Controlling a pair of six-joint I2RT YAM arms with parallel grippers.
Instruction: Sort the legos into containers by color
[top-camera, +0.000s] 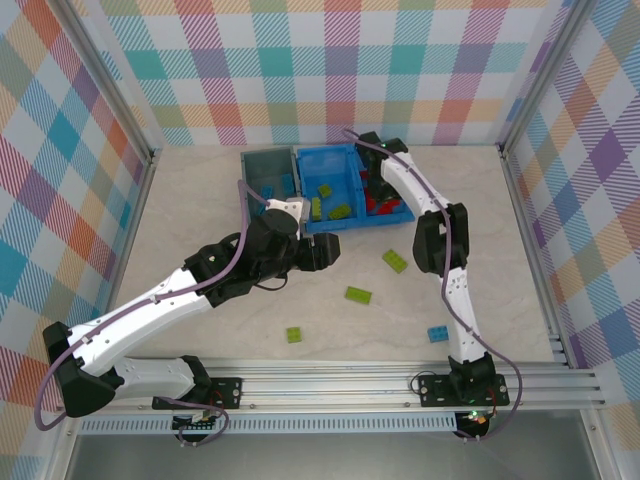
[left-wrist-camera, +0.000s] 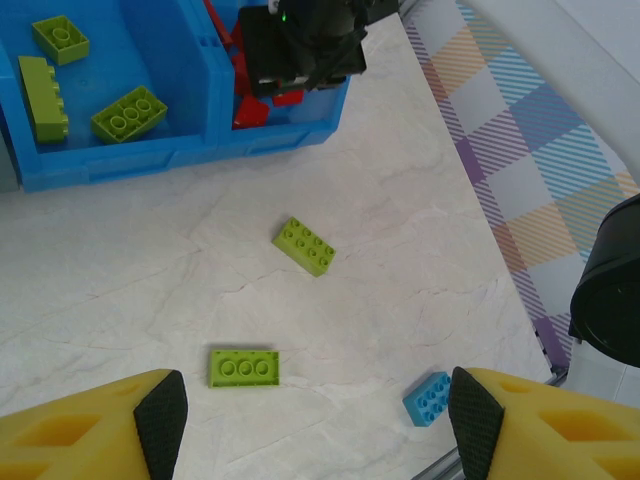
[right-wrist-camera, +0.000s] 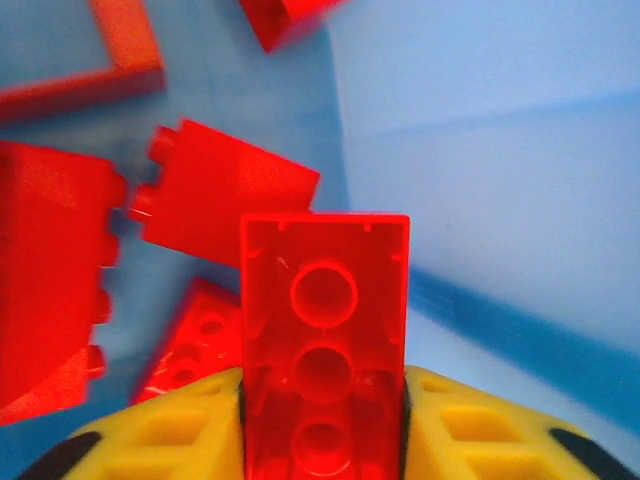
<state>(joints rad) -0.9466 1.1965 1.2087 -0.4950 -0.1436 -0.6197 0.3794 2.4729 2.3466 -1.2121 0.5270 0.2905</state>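
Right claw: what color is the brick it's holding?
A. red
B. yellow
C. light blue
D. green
A: a red brick sits pinched in the right claw, over other red bricks in the blue bin.

A pale marbled table (top-camera: 500, 300) bears a grey bin (top-camera: 265, 155) beside a blue bin (top-camera: 325, 152), three loose green legos (top-camera: 358, 294) and one light blue lego (top-camera: 438, 334).

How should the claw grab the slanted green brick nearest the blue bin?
Come straight down and pinch the lime green brick across its two long sides, turning to match its slant. It lies flat, studs up, nothing touching it.
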